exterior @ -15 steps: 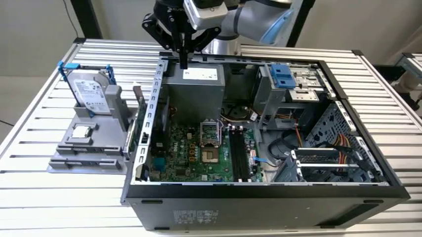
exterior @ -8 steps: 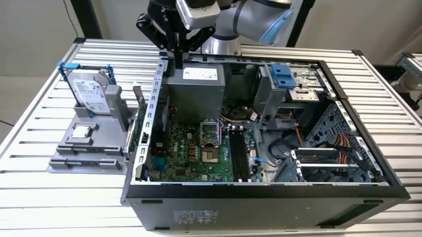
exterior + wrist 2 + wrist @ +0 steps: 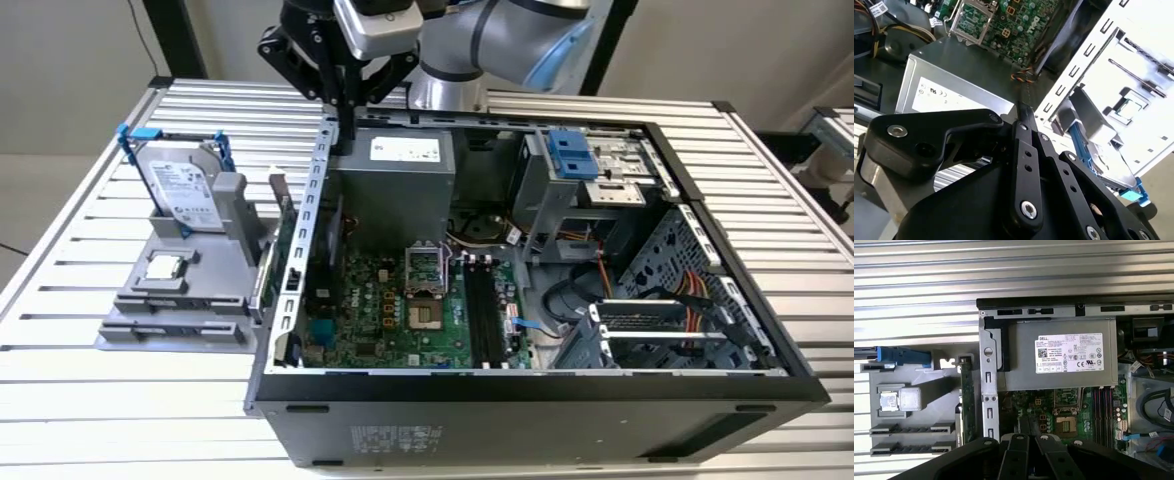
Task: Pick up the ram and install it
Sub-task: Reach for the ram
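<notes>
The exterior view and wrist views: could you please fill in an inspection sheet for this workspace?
Surface: slatted metal table carrying an open computer case and a parts holder.
Job's things: ram stands on edge in the holder, beside the case wall; black memory slots look empty.
Clutter: hard drive with blue clips and processor chip in the holder.
Grippers: gripper above the case corner by the power supply, fingers together, holding nothing.
Cables: orange and yellow wires inside the case.
Surroundings: another slatted table at the exterior view's right.
</notes>
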Available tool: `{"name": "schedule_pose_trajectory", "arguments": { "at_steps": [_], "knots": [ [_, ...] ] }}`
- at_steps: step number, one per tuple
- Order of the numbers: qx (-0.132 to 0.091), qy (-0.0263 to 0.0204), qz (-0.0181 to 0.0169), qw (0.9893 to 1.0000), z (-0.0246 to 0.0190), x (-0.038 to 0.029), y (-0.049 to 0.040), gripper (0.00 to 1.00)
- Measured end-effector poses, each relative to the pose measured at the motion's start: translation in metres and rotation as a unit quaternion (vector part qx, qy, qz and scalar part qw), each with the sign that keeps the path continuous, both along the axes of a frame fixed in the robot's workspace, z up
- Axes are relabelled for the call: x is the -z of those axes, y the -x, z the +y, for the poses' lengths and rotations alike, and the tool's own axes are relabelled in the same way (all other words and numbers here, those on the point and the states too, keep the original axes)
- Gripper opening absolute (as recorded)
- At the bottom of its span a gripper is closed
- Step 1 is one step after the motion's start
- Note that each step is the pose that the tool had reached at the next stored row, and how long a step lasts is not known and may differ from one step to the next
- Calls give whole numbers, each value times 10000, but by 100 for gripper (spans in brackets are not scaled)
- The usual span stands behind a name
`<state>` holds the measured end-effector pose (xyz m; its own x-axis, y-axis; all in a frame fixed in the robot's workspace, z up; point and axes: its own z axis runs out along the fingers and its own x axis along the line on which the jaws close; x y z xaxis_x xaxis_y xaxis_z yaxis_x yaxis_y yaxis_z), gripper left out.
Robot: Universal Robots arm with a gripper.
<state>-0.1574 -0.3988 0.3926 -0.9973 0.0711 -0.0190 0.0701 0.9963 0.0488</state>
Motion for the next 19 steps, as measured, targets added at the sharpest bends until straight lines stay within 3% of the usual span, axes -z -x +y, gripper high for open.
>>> {"name": "schedule_pose_trajectory", "arguments": {
  "at_steps": [19],
  "knots": [
    [0, 0, 0, 10000, 0, 0, 283, 0]
  ]
}}
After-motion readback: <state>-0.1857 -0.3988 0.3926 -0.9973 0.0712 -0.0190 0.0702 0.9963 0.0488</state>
